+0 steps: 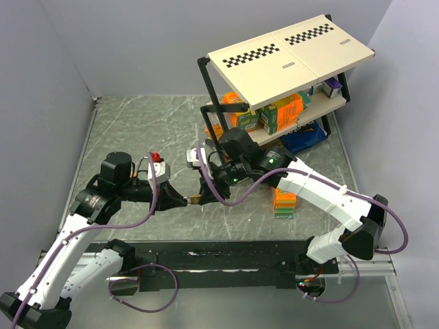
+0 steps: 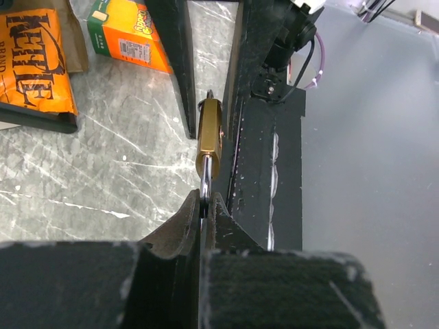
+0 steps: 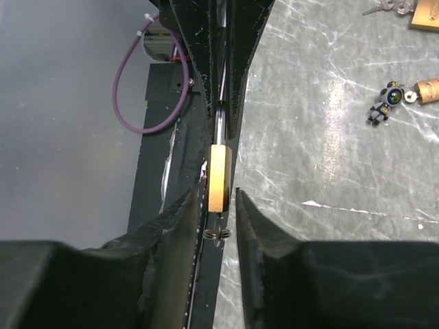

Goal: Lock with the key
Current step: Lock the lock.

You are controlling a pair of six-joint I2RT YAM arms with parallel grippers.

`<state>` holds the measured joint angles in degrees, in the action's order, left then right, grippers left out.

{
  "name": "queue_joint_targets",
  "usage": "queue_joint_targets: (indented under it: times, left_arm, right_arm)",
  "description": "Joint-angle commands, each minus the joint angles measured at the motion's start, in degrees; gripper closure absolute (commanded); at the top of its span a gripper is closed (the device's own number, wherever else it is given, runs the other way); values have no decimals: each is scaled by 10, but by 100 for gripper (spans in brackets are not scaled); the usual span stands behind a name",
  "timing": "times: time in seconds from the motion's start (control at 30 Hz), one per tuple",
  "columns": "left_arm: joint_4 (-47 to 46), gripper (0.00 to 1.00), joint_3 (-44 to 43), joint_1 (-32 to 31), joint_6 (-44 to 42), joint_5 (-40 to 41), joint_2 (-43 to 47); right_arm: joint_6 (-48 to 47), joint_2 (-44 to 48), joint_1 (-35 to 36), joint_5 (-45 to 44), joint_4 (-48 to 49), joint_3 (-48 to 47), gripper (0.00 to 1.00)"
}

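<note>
Grey marbled tabletop (image 1: pixel 123 137) beneath the right gripper (image 1: pixel 203 195), plain pale grey walls (image 1: pixel 41 82) to its left and behind it, black-framed two-tier shelf (image 1: pixel 288 58) with cream top beyond it to the right, even diffuse lighting.

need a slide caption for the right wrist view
Left claw holds a brass padlock between the right claw's open fingers.

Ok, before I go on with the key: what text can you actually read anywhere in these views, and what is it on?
"KETTLE" with "BRAND" beside it: on the orange bag, left wrist view.
Orange-and-green box: logo and label too blurred to read.
Boxes on the shelf, top view: print too small to read.
Padlock: no readable marking.
</note>
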<state>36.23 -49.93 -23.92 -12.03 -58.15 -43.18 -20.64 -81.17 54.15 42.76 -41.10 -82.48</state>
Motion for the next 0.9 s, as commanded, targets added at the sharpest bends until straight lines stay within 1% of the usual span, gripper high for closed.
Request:
queue_joint_targets:
  times: [0.0, 0.03, 0.07, 0.1, 0.13, 0.17, 0.2, 0.23, 0.27, 0.3, 0.33, 0.37, 0.4, 0.43, 0.5, 0.53, 0.6, 0.63, 0.67, 0.7, 0.77, 0.87]
  left_arm:
    - [-29, 99, -32, 2, 13, -14, -7]
    - [-30, 96, -33, 3, 23, -8, -9]
    - [-35, 91, -36, 2, 38, 4, -8]
    - [-47, 84, -39, 4, 61, 42, -7]
    - [-52, 62, -41, 7, 99, 57, -2]
    - [-63, 48, -43, 13, 116, 66, 2]
    - [-73, 35, -39, 34, 152, 75, 7]
    - [-84, 19, -35, 47, 208, 76, 23]
    - [-102, 13, -30, 60, 240, 78, 32]
    - [-136, 9, -22, 86, 277, 88, 41]
    - [-156, 1, -19, 98, 356, 100, 55]
    - [-173, 0, -18, 108, 395, 109, 58]
    - [-199, 3, -22, 125, 430, 119, 60]
    - [-209, 4, -24, 132, 495, 138, 57]
    - [-209, 4, -39, 157, 550, 173, 46]
    - [-199, 1, -47, 165, 586, 205, 30]
    - [-177, 2, -75, 188, 618, 248, 14]
    - [-164, 3, -84, 192, 646, 261, -4]
    - [-157, 4, -94, 195, 659, 277, -13]
    - [-153, 4, -110, 197, 671, 278, -23]
    - [-158, 6, -112, 201, 718, 263, -39]
    - [-176, 10, -106, 208, 750, 262, -41]
  right_arm:
    - [4, -14, 4, 8, 25, -30, 87]
    - [7, -15, 5, 7, 27, -32, 95]
    - [11, -15, 6, 3, 32, -32, 100]
    - [16, -16, 4, -5, 43, -34, 100]
    - [27, -16, 1, -10, 51, -37, 100]
    - [38, -14, -4, -15, 61, -37, 100]
    - [56, -3, -15, -35, 111, -33, 100]
    - [89, 4, -19, -46, 138, -18, 100]
    - [101, 11, -22, -64, 162, -10, 100]
    - [111, 23, -24, -103, 190, -2, 100]
    - [132, 27, -23, -124, 233, 9, 100]
    - [144, 29, -24, -145, 256, 13, 100]
    - [159, 29, -22, -166, 275, 15, 100]
    - [181, 29, -20, -211, 309, 18, 100]
    - [197, 20, -14, -260, 341, 20, 100]
    - [205, 15, -11, -296, 356, 18, 100]
    - [205, -3, 2, -342, 387, 8, 100]
    - [223, -10, 9, -358, 394, -1, 100]
    - [226, -17, 17, -394, 409, -7, 100]
    - [227, -29, 22, -407, 409, -15, 100]
    - [227, -37, 34, -440, 444, -21, 100]
    - [228, -53, 41, -450, 458, -28, 100]
